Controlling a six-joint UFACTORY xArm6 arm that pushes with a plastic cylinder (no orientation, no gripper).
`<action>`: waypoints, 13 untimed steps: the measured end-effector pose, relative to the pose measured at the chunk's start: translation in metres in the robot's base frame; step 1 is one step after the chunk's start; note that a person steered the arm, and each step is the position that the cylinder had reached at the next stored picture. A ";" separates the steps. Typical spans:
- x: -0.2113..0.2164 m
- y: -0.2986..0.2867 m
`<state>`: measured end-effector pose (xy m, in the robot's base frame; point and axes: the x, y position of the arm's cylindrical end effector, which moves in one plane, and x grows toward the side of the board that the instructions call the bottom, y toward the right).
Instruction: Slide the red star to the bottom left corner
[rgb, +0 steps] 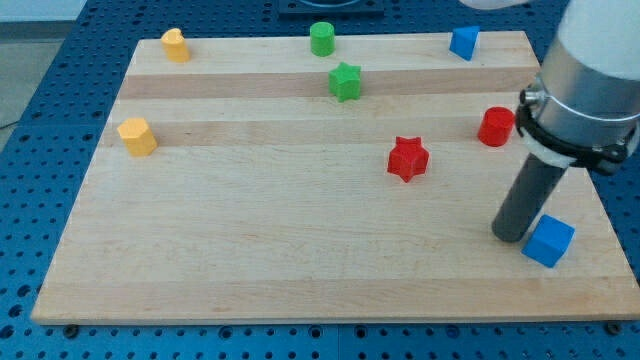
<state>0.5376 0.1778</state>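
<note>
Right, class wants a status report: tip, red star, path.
My tip down beside blue cube, right of red star. Star untouched, mid-board. No blocks toward bottom left.

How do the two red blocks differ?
Shape: the red star has points; the red cylinder is round.
Place: the red star sits nearer the board's middle; the red cylinder sits further right, by the edge.
My tip is right of and below the star, beneath the cylinder.
Both red, untouched.

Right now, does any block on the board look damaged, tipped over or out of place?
Nothing stands out. All eight blocks rest flat on the wooden board, and none looks damaged or hangs over an edge. The red star sits right of centre, apart from the others. My tip stands just left of the blue cube, near the view's bottom right.
</note>
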 end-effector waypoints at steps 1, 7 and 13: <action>0.000 -0.006; -0.089 -0.055; -0.093 -0.226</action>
<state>0.4448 -0.0486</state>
